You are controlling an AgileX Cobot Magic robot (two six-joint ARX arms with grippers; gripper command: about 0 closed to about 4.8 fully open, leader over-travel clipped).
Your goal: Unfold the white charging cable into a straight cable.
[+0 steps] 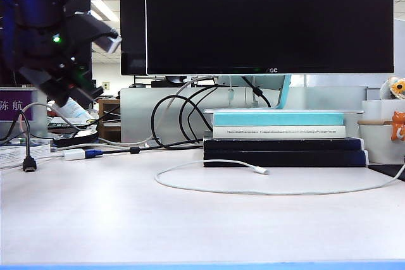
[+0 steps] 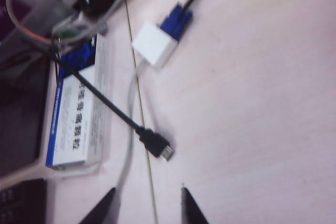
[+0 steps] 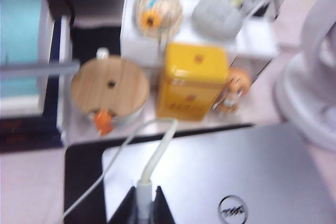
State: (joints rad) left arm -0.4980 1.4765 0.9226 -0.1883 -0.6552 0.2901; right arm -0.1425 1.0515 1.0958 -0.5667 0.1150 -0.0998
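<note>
Glossy white charging cable (image 1: 209, 188), seemingly plastic

Right wrist view blurred; white charging cable (image 1: 266, 189) cut off at exterior view's right edge; right end effector (image 3: 143, 211) there unseen.

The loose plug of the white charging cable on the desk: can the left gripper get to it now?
Probably yes. The loose plug lies on bare desk, nothing over it; the left gripper, fingers apart, hovers far left, above the black connector.

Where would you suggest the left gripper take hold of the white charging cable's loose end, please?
Just behind the small plug of the white charging cable, coming from above with fingers across the cord. It lies flat and clear on the desk. The right gripper holds the other end; the left gripper hangs open elsewhere.
</note>
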